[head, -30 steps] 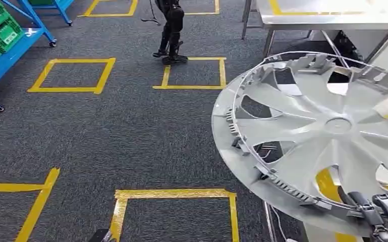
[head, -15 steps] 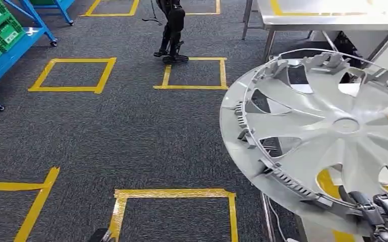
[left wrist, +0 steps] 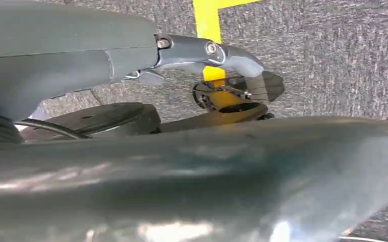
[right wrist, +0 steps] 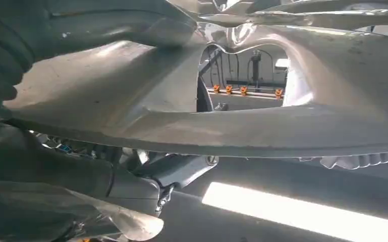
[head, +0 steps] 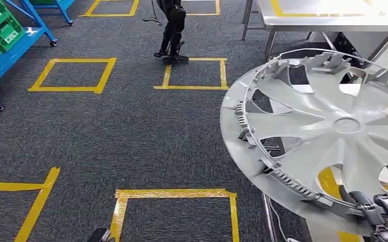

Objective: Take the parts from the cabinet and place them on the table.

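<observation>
The right hand (head: pixel 383 214) grips the near rim of the hubcap (head: pixel 328 131), dark fingers (head: pixel 371 212) hooked over its edge. The hubcap is held tilted, inner side up, above the carpet (head: pixel 131 131) and just before the steel table (head: pixel 328 17). The left hand (left wrist: pixel 202 50) hangs over the carpet; whether it is open cannot be told.

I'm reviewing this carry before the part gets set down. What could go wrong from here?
1. The right hand grips the silver hubcap only at its lower rim, with most of the disc hanging beyond the grip, so it might tip or slip.
2. The hubcap blocks much of the head view, hiding part of the steel table, so the placement may be misjudged.
3. Its edge could strike the table leg.
</observation>
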You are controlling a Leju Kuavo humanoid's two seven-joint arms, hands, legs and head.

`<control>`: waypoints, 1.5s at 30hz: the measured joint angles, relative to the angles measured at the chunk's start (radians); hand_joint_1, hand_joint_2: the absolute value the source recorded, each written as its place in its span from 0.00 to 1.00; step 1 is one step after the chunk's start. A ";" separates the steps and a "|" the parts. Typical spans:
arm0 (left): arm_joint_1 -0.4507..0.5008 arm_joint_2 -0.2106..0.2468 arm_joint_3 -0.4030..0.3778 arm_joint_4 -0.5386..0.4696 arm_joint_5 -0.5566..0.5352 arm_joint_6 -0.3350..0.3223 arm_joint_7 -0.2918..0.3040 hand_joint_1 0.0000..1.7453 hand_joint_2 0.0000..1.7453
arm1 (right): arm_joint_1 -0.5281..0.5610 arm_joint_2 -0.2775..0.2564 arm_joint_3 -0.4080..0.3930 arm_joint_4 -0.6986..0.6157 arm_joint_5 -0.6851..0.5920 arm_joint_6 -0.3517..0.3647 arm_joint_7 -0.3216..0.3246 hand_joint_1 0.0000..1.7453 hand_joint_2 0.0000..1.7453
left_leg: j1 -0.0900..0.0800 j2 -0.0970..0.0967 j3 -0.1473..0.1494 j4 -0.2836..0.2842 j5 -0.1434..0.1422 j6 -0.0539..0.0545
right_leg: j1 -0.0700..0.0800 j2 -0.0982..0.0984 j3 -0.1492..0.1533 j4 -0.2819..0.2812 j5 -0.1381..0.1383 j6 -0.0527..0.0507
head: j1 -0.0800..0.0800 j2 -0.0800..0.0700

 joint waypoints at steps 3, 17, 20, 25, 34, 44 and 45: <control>0.000 0.000 0.000 0.000 0.000 0.000 0.000 0.00 0.00 | 0.000 0.000 0.000 0.000 0.000 0.000 0.000 1.00 1.00 | -0.001 0.000 -0.002 0.003 -0.003 0.001 | -0.006 0.000 0.001 -0.006 0.003 0.003 | 0.000 0.000; -0.008 0.009 0.000 0.000 0.000 0.000 0.000 0.00 0.00 | -0.004 -0.001 -0.001 -0.005 -0.001 0.000 -0.001 1.00 1.00 | 0.039 0.001 0.030 0.005 -0.032 -0.036 | -0.037 0.012 -0.019 0.035 -0.015 0.054 | 0.019 0.000; -0.008 0.004 -0.001 0.000 0.000 0.000 0.000 0.00 0.00 | 0.002 -0.001 -0.004 -0.006 0.001 0.000 -0.001 1.00 1.00 | 0.041 0.002 0.035 0.002 -0.032 -0.045 | -0.033 0.014 -0.027 0.056 -0.027 0.027 | -0.006 0.000; -0.008 0.002 -0.002 0.000 0.000 -0.001 0.000 0.00 0.00 | 0.001 -0.001 -0.004 -0.009 -0.001 0.000 0.000 1.00 1.00 | 0.021 -0.028 -0.124 0.312 -0.173 -0.003 | -0.003 0.022 -0.014 0.051 -0.039 0.002 | -0.013 0.000; -0.004 0.009 -0.002 0.000 0.001 0.003 0.000 0.00 0.00 | 0.004 -0.001 -0.005 -0.009 0.000 0.000 0.001 1.00 1.00 | -0.063 -0.058 -0.088 0.094 0.022 0.102 | 0.012 0.053 0.035 0.034 -0.073 -0.010 | -0.017 0.000; -0.001 -0.003 -0.005 0.000 0.002 0.005 -0.006 0.00 0.00 | 0.011 -0.001 -0.004 -0.013 0.000 0.000 0.000 1.00 1.00 | -0.034 -0.043 0.001 0.003 -0.008 0.073 | 0.008 0.017 -0.106 0.170 -0.036 0.033 | -0.007 0.000; -0.002 -0.004 -0.005 0.000 0.000 0.006 -0.007 0.00 0.00 | 0.012 -0.001 -0.004 -0.013 0.000 0.000 -0.001 1.00 1.00 | -0.031 -0.044 0.010 0.007 -0.018 0.068 | 0.005 0.012 -0.068 0.082 0.018 0.036 | -0.006 0.000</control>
